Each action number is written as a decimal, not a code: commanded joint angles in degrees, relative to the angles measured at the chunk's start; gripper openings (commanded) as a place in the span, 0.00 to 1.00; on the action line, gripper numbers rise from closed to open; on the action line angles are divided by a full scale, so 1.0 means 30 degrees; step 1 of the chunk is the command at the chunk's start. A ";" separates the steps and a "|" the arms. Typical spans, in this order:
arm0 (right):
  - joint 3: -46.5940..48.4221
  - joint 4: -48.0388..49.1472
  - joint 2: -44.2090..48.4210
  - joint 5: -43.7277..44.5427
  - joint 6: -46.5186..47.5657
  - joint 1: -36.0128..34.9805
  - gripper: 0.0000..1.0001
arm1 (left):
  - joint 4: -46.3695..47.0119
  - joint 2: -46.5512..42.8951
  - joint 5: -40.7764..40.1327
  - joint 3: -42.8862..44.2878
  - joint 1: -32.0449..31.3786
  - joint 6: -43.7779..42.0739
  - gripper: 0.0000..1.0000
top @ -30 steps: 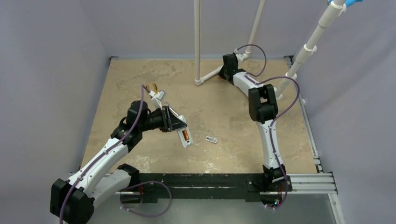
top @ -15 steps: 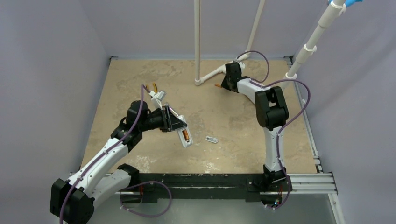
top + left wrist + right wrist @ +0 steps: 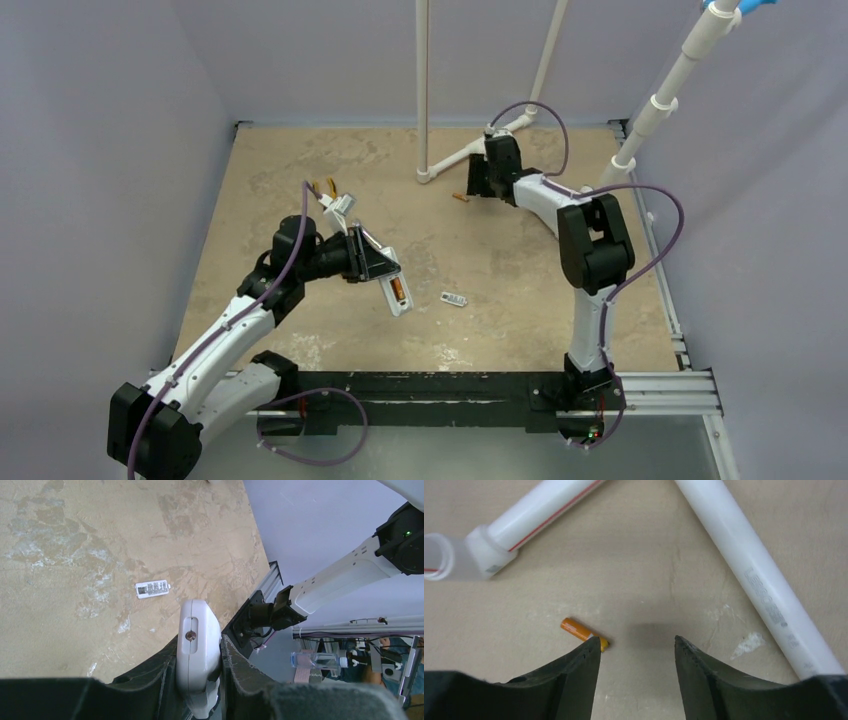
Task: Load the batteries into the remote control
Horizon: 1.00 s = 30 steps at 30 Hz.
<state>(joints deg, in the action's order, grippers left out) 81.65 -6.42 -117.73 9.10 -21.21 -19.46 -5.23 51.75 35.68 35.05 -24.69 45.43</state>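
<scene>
The tan table [image 3: 300, 170] carries both arms. At centre frame of the top view, the left gripper [image 3: 378, 268] is clamped on the remote control [image 3: 402, 300], recess up, with a seated battery [image 3: 398, 289] inside. The right gripper [image 3: 636, 645] hangs upper middle, jaws spread and empty. The loose battery [image 3: 583, 632] lies on the table below the frame-left fingertip [image 3: 574, 680], outside the gap. Its long axis slants upper left to lower right, and the right arm is far nearer.
</scene>
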 commanded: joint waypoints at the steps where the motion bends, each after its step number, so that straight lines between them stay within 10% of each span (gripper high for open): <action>1: 0.1897 -0.0003 0.1011 -0.4008 0.5059 0.0013 0.63 | 0.0822 -0.0335 0.0147 0.0285 0.0172 0.0097 0.00; 14: 0.3264 -0.2787 -0.0495 -1.0682 1.2367 -0.0001 0.58 | 0.0630 -0.0410 0.0176 0.0328 0.0172 0.0083 0.00; 30: 0.4976 -0.4945 -0.2534 -0.8769 1.2946 -0.0952 0.44 | 0.0868 -0.0505 -0.0049 -0.0096 0.0173 0.0385 0.00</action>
<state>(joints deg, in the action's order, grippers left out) 92.99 -17.52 -125.12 -19.44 16.82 -21.80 -5.26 51.46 35.53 34.81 -24.49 45.91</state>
